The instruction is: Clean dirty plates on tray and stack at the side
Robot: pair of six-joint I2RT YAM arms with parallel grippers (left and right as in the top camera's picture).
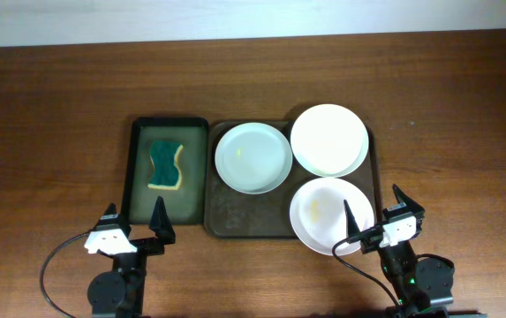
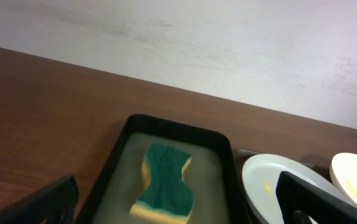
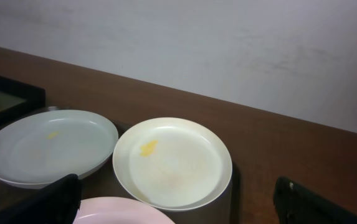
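Observation:
Three white plates lie on the brown tray [image 1: 235,216]: one at the left [image 1: 253,157], one at the far right [image 1: 328,140], one at the near right [image 1: 330,215]. Each has a faint yellow smear. My right gripper [image 1: 373,208] hangs open over the near-right plate's right edge, holding nothing. In the right wrist view that plate [image 3: 122,211] sits below the open gripper [image 3: 178,208], with the far plate [image 3: 172,162] and the left plate [image 3: 47,146] beyond. My left gripper [image 1: 135,221] is open and empty at the green tray's near end.
A green-and-yellow sponge [image 1: 166,164] lies in the narrow dark green tray [image 1: 138,177] left of the brown tray. The left wrist view shows the sponge [image 2: 164,183] ahead of the open left gripper [image 2: 178,208]. Bare wooden table surrounds both trays.

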